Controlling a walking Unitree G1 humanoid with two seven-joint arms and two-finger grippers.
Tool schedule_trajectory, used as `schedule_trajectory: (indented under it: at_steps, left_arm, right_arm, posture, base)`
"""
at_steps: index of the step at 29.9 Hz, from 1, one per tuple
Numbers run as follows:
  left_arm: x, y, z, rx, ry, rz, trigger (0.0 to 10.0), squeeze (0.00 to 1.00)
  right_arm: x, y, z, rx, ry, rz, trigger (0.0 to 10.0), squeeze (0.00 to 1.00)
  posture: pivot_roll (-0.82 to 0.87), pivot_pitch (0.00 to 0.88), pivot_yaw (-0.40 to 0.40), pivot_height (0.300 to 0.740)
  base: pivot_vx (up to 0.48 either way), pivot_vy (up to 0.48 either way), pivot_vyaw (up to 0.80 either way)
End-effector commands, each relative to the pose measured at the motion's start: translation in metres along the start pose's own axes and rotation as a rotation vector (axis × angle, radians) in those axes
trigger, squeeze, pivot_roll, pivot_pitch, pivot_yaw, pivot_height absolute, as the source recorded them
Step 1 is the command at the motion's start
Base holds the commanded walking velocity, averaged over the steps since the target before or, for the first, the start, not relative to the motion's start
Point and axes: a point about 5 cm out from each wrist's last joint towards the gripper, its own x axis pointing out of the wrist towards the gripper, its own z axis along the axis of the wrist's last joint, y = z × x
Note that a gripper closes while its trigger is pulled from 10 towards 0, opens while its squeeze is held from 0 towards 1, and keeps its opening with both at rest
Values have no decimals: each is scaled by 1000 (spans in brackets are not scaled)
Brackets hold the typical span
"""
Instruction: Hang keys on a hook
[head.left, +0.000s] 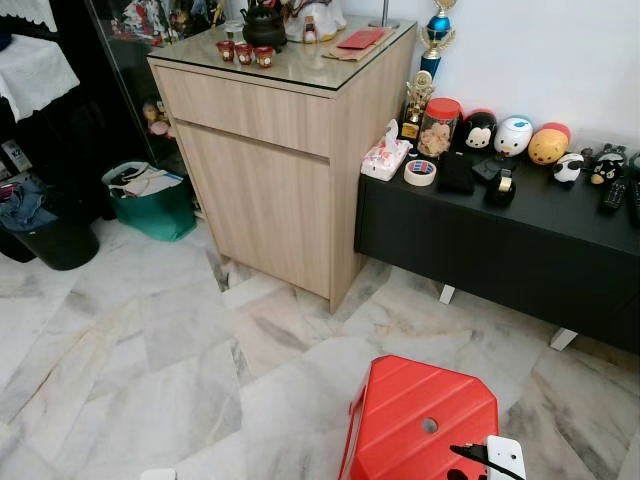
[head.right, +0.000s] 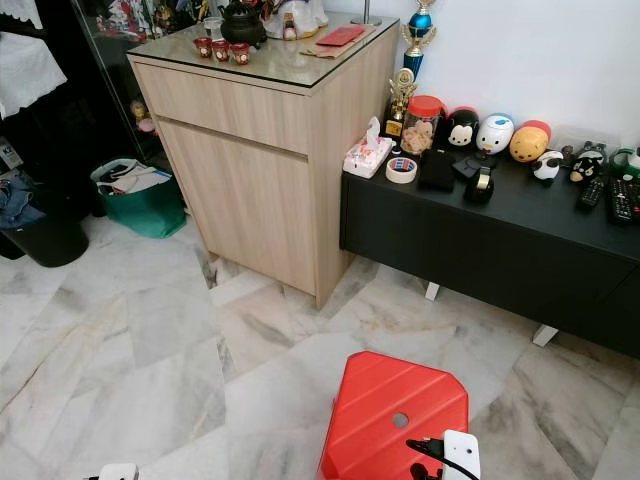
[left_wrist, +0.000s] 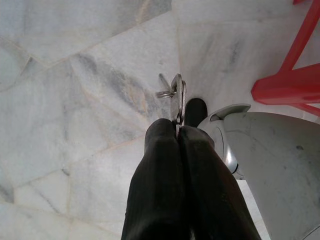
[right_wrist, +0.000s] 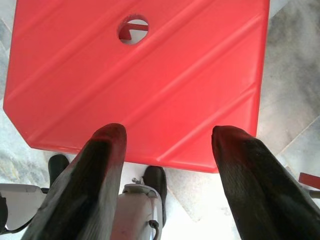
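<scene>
Nearest, the left gripper (left_wrist: 175, 131) hangs low over the pale marble floor (head.left: 150, 340), its two black fingers pressed together on a small bunch of silver metal keys (left_wrist: 175, 95). The flat key sticks straight out past the fingertips along the line of the fingers, with a thin ring beside it. The right gripper (right_wrist: 167, 140) hangs over a red plastic stool with a round hole in its seat (head.left: 420, 415), fingers spread wide and holding nothing.

No hook can be made out, so which way the keys must travel is uncertain; it may lie outside these views, and the left arm, already carrying them, would make the move.

Further off, ahead, stands a tall light-wood cabinet with a glass top (head.left: 280, 140), bearing a dark teapot (head.left: 264, 25) and small red cups (head.left: 244, 52). To its right runs a low black bench (head.left: 500, 240) with a tissue pack (head.left: 385, 158), a roll of tape (head.left: 420, 172), a red-lidded jar (head.left: 438, 127) that seems to hold snacks, and round toy figures (head.left: 514, 136). Far left, a green bag (head.left: 152, 200) holds papers, and a black bin (head.left: 45, 235) holds blue cloth
</scene>
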Motion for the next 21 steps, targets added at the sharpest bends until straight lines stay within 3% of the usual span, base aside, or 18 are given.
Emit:
schedule_trajectory:
  at_steps: [1,15,21]
  left_arm:
    - [-2,0,-8,-14,24,3,10000,0]
    - [1,-23,-10,-14,30,-21,10000,0]
    - [2,-25,-8,-15,25,-24,10000,0]
  right_arm:
    - [0,-1,3,-15,-4,-5,10000,0]
    - [0,-2,2,-15,-2,0,10000,0]
    - [0,-2,3,-20,-3,3,10000,0]
  posture:
    - [-36,0,4,740]
    - [-35,0,6,740]
    - [-35,0,6,740]
  base:
    - [0,0,0]
    - [0,0,0]
    - [0,0,0]
